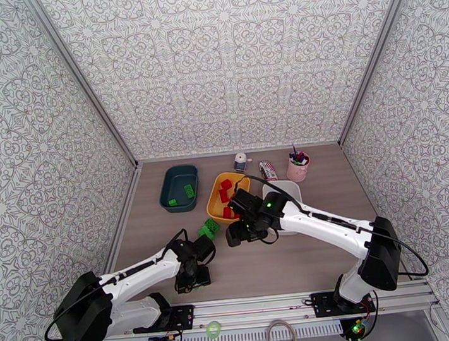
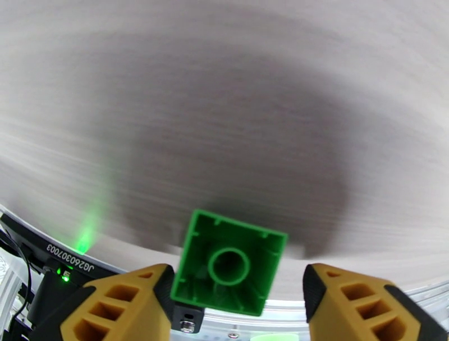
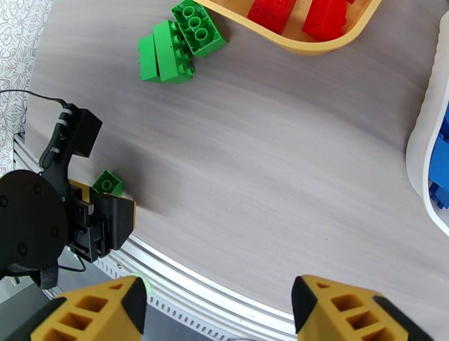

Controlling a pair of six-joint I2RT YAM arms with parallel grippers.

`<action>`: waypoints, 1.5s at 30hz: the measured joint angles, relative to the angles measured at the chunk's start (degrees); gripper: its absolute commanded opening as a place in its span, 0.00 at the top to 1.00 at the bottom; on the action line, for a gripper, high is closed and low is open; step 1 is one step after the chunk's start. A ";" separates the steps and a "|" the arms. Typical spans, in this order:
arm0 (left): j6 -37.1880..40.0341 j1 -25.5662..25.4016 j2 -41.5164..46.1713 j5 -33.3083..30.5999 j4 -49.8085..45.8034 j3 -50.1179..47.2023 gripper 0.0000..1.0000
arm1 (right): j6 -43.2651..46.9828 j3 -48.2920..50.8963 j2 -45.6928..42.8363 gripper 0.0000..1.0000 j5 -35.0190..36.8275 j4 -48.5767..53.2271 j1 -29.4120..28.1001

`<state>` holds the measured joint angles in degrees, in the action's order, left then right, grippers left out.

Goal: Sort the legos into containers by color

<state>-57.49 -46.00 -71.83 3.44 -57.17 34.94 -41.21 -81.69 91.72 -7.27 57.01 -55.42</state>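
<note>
Two grippers: left gripper and right gripper.
Left jaws: apart around a green lego touching one finger, a sliver of gap at the other; grip cannot be told.
Right jaws: spread wide above the table.
Ahead-left of right gripper: loose green legos.
Straight ahead: yellow tray with red legos.
To its right: white tray holding blue legos.
Beyond left gripper: teal tray, two green legos inside.

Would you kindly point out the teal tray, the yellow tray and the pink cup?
teal tray point(image 1: 165, 189): top view, left wall.
yellow tray point(image 3: 306, 47): right wrist view, near rim.
pink cup point(image 1: 298, 173): top view, outer wall.
</note>
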 measured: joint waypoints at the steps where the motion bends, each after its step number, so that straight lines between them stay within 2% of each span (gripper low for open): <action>1: 0.35 0.00 -0.24 0.04 0.22 0.20 0.46 | -0.02 0.02 -0.20 0.28 0.07 -0.02 0.00; 5: 1.27 -0.02 -0.79 0.81 0.48 0.74 0.58 | -0.44 0.24 -0.90 0.28 0.52 -0.02 0.00; 8: 1.62 -0.15 -0.76 1.25 0.42 1.31 0.62 | -0.66 0.48 -1.20 0.28 0.70 0.00 0.00; 13: 1.64 0.09 0.15 1.42 0.02 3.45 0.63 | -0.90 0.61 -1.29 0.28 1.09 0.00 -0.02; 16: 1.81 2.23 1.90 1.64 -0.52 6.01 0.63 | -0.90 0.61 -1.29 0.28 1.40 0.02 -0.04; 21: 3.98 12.26 4.50 3.45 -1.03 11.96 0.63 | -0.85 0.52 -1.27 0.28 2.25 0.79 -0.02; 26: 8.96 26.23 2.56 6.40 -1.44 20.52 0.64 | -0.74 -1.57 -0.39 0.28 2.36 1.90 0.79; 31: 14.45 35.23 -7.08 8.07 -2.23 33.38 0.64 | 0.55 -6.40 1.84 0.28 2.34 2.62 2.89; 36: 18.82 39.78 -19.26 8.52 -2.89 46.23 0.64 | 2.40 -11.45 4.31 0.28 2.34 4.11 5.35; 39: 20.61 41.35 -26.23 8.48 -3.34 52.70 0.59 | 3.69 -13.86 4.87 0.28 2.32 5.18 6.99; 40: 21.09 41.75 -28.33 8.37 -3.65 54.66 0.54 | 4.09 -14.45 4.90 0.28 2.32 5.49 7.52; 43: 22.34 42.56 -33.73 8.20 -4.70 60.02 0.29 | 5.11 -15.61 4.90 0.28 2.32 6.19 8.92; 45: 22.95 42.73 -35.80 7.65 -5.46 62.51 0.16 | 5.31 -15.65 4.90 0.28 2.34 6.54 9.51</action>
<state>-34.54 -3.27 -107.63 11.09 -62.63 97.45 -35.90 -97.34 96.62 -4.93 63.55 -45.91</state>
